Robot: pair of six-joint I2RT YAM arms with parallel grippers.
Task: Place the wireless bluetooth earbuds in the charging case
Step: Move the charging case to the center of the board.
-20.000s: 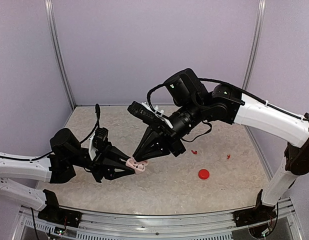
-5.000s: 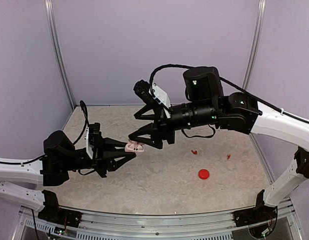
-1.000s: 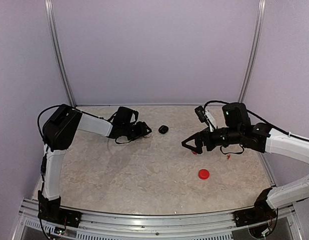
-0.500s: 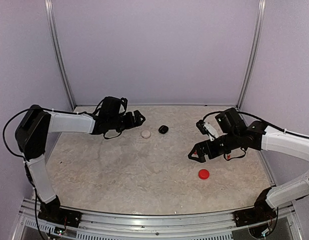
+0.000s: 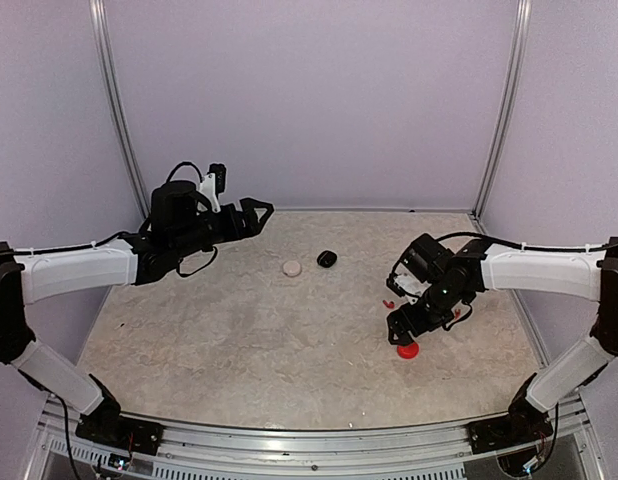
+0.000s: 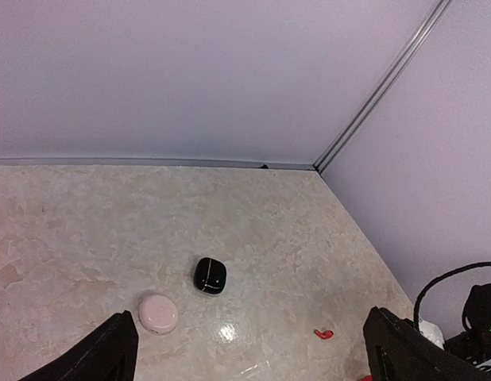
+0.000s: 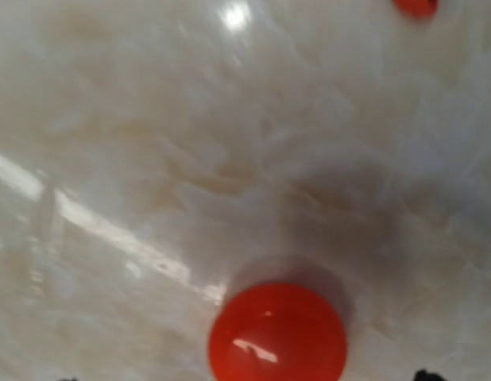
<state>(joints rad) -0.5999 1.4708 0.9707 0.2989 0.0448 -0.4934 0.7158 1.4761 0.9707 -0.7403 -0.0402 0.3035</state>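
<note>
From above, find the right gripper (image 5: 407,335) hanging with wide-parted jaws straight over the red case (image 5: 407,349), gripping nothing, and judge the step as taking hold of that case. Lower squarely, centre the case between the jaws, close on its rounded sides rather than its top (slick-looking table (image 5: 239,340), so expect a skid from any off-centre push), and leave the lid edge free for opening. Spot one red earbud (image 5: 387,301) just beside the jaws, on the far side towards the left arm, loose on the table and in no case. Find the left gripper (image 5: 255,215) raised well above the table, likewise spread wide and empty, with the pink case (image 5: 291,268) and the black case (image 5: 327,259) ahead of and below its jaws, near each other but apart. From the left wrist, see that same pair beyond the gap between the fingers (image 6: 110,353), with the pink case nearer and the black case just past it, both shut, so cannot tell the contents; find a red earbud towards the right-hand finger. From the right wrist, see the red case low between the fingertips at the bottom corners, touching neither, lid down, contents hidden, with a red earbud at the top edge, well ahead of the jaws.
</note>
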